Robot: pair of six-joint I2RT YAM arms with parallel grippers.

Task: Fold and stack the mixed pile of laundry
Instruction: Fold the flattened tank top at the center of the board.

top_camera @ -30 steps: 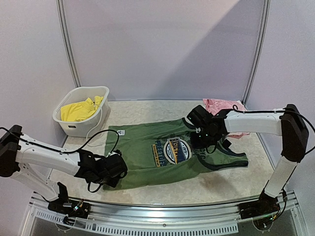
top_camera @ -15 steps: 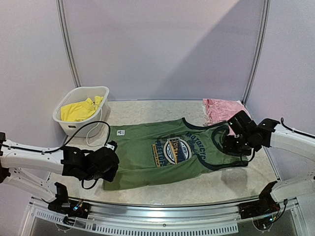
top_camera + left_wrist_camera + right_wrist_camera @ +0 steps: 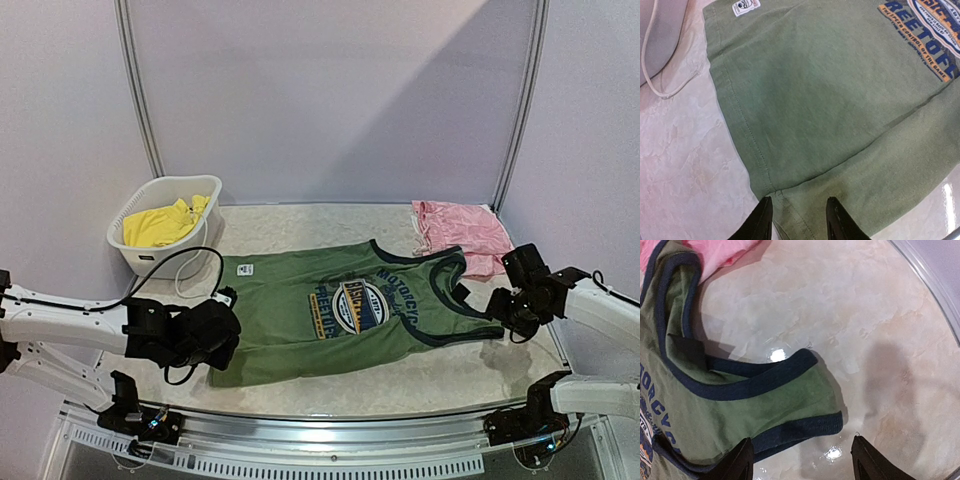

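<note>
Nearest the bases, the left tool hangs low over the near left corner of the olive-green tank top. In its wrist view its two fingers stand apart with the corner of the hem lying flat in the gap between them, so the tool is open and grips nothing. The right tool sits just off the tank top's right end, by the shoulder straps. Its wrist view shows its fingers spread wide over the navy-bound strap end of the tank top and the bare marbled worktop, open and holding nothing. The tank top lies spread flat, face up, across the middle of the worktop, its hem to the left, its neck and straps to the right, and the round blue-orange graphic showing right of its middle. A small white label sits by the far left corner of the tank top. Behind the tank top's right end lies the pink garment, its near edge touching the straps. Behind the tank top's left end stands a white slotted basket with the bright yellow shorts bunched inside it.
</note>
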